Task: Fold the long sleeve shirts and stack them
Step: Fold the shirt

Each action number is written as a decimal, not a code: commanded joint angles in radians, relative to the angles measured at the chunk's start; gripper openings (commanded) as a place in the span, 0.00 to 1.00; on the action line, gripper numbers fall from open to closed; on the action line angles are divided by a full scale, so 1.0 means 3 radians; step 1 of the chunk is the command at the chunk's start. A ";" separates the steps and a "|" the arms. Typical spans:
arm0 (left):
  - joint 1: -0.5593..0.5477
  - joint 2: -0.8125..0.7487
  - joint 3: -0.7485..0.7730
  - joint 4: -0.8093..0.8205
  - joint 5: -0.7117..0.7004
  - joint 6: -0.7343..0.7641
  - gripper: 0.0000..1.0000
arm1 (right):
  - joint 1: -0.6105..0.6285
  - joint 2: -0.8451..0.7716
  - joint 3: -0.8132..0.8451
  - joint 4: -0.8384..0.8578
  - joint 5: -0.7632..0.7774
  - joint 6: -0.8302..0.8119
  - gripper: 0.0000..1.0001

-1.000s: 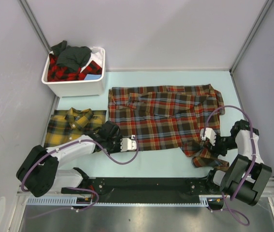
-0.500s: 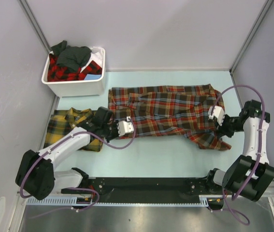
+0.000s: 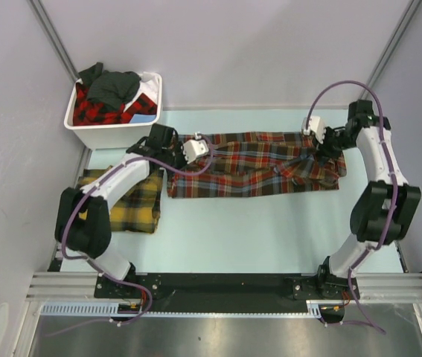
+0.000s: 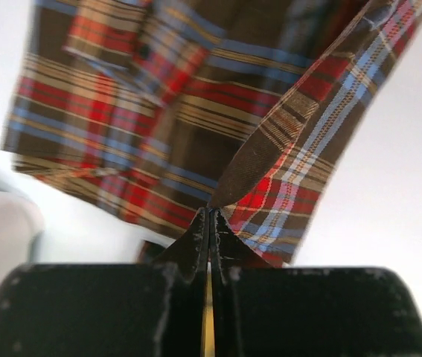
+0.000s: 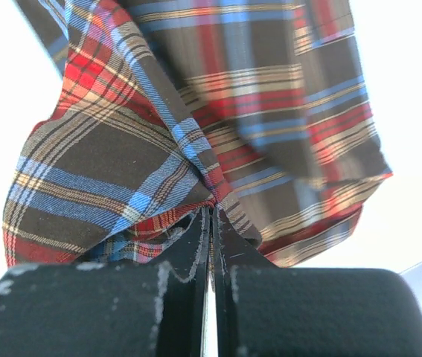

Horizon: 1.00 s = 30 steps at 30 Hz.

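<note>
Both arms are reaching over the far half of the table now, having swung up from its near edge. They have carried the near hem of the red-brown shirt with them, so it is lying doubled into a narrower band across the table's middle.

The left gripper is pinching a fold of that plaid at the band's far left corner, its jaws pressed together on the cloth in the wrist view. The right gripper is clamping the fabric at the far right corner in the same way.

The yellow-and-green shirt is lying folded at the left, just beside the band. The white bin is sitting behind it, holding red-black and dark grey shirts.
</note>
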 commanded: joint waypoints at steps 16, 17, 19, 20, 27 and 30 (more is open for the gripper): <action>0.0208 0.0923 0.0835 0.0047 -0.0132 0.0012 0.00 | 0.0322 0.1273 0.1440 0.0096 0.0235 0.0092 0.00; 0.0203 0.0938 0.0851 0.0047 -0.0121 0.0002 0.00 | 0.0322 0.1273 0.1420 0.0086 0.0246 0.0082 0.00; 0.0208 0.0959 0.0861 0.0042 -0.0116 -0.0003 0.00 | 0.0317 0.1273 0.1389 0.0086 0.0266 0.0077 0.00; 0.0208 0.0979 0.0866 0.0042 -0.0116 -0.0014 0.00 | 0.0312 0.1278 0.1369 0.0096 0.0261 0.0071 0.00; 0.0208 0.1041 0.0902 0.0057 -0.0137 -0.0034 0.00 | 0.0322 0.1257 0.1261 0.0173 0.0256 0.0102 0.00; 0.0203 0.1097 0.0958 0.0057 -0.0132 -0.0055 0.00 | 0.0302 0.1227 0.1205 0.0086 0.0297 0.0077 0.00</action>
